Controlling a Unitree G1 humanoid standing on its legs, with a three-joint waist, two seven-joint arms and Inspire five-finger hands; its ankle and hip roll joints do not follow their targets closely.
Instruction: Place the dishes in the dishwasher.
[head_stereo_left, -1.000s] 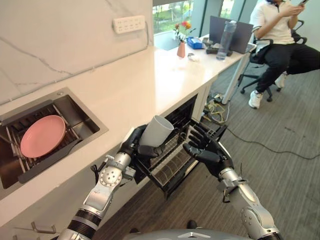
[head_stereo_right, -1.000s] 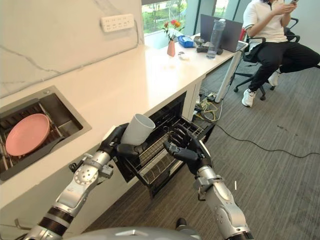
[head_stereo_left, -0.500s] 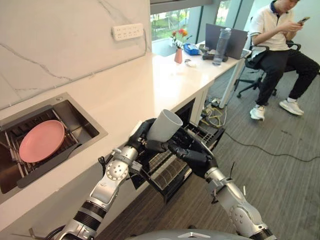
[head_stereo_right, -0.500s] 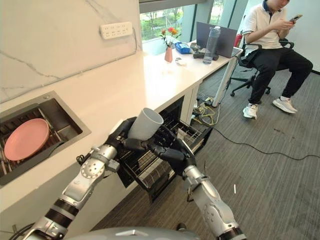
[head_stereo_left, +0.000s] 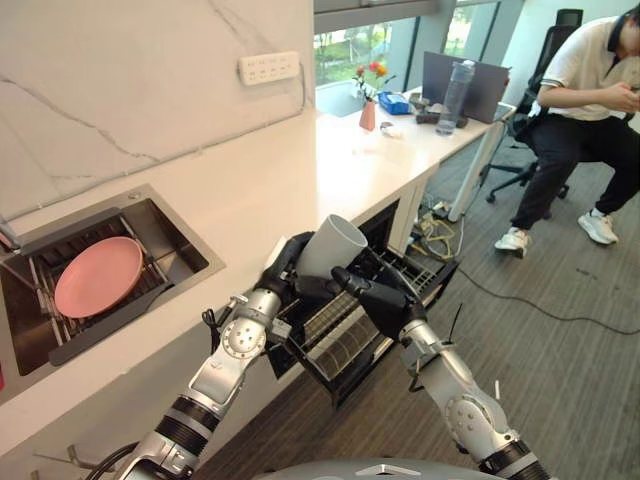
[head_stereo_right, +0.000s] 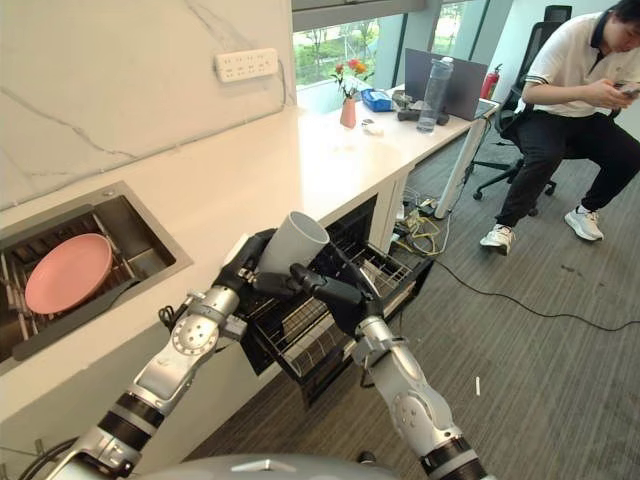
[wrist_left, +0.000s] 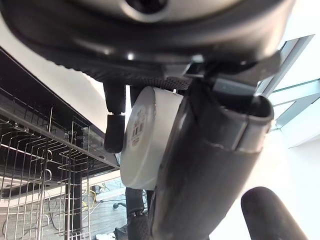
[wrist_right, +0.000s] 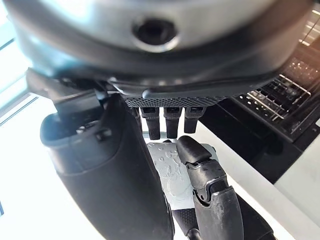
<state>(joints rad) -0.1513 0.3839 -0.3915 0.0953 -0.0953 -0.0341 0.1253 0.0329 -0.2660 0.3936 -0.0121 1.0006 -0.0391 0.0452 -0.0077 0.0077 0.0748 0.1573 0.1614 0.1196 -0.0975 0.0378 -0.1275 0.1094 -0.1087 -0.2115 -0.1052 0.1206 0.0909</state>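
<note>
Over the last second the right robot hand (head_stereo_left: 385, 297) has closed in from beside the pulled-out dishwasher rack (head_stereo_left: 345, 325) until its fingers reach the white cup (head_stereo_left: 330, 246), which the left robot hand (head_stereo_left: 283, 275) grips by its lower body, mouth tilted up, just above the rack. The right hand's fingers look extended against the cup rather than curled round it, so this reads as the start of a hand-over or a steadying touch before the cup goes down into the rack. A pink plate (head_stereo_left: 98, 276) lies in the sink (head_stereo_left: 185, 240), well away from the rack. The white table (head_stereo_left: 340, 160) runs from the rack toward a vase of flowers (head_stereo_left: 367, 105), a bottle (head_stereo_left: 456, 90) and a laptop; a person (head_stereo_left: 590, 110) sits beyond.
</note>
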